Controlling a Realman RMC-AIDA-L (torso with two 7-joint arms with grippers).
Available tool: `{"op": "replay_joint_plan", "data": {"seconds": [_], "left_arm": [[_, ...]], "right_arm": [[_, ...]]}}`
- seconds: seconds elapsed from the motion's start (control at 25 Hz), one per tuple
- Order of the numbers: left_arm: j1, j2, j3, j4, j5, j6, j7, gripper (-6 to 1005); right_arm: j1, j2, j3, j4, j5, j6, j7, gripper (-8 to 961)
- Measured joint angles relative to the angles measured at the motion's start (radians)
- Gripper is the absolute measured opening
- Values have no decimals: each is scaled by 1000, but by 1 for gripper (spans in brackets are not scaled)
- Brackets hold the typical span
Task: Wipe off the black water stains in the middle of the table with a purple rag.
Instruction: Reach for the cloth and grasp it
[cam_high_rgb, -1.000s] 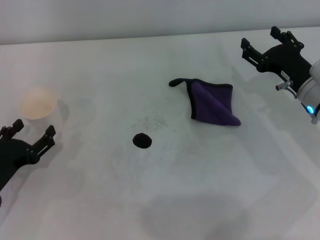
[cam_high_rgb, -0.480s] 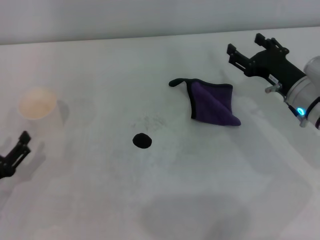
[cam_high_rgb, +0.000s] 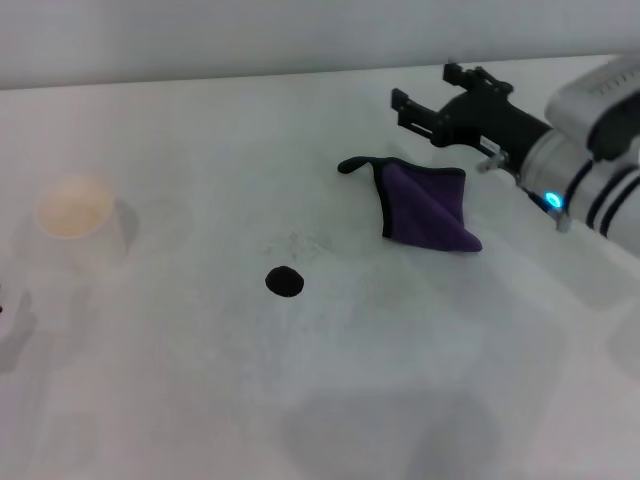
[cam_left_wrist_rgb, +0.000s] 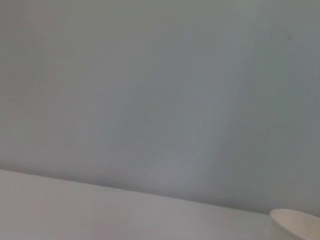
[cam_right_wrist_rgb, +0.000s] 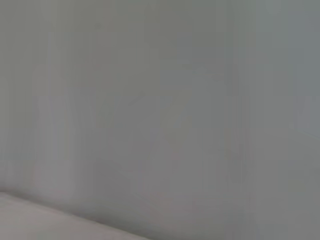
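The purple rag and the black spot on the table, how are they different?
The purple rag is much bigger than the black spot. The rag is purple with a thin black edge and has corners, while the spot is all black and roundish. The rag lies right by the right gripper, whose fingers are open; the spot sits apart from it, nearer the table's middle. Both lie on the white table.
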Motion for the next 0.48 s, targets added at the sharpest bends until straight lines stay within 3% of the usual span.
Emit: {"op": "replay_joint_plan", "data": {"seconds": [0.24,0.48], "left_arm": [[0,0,0,-4,-35,-5,0,887],[-1,0,0,-6,-53,-7,0,887]], "right_arm": [[31,-59,27,169,-296,-142,269,871],[104,-134,35,269,-683,-240,714,871]]}}
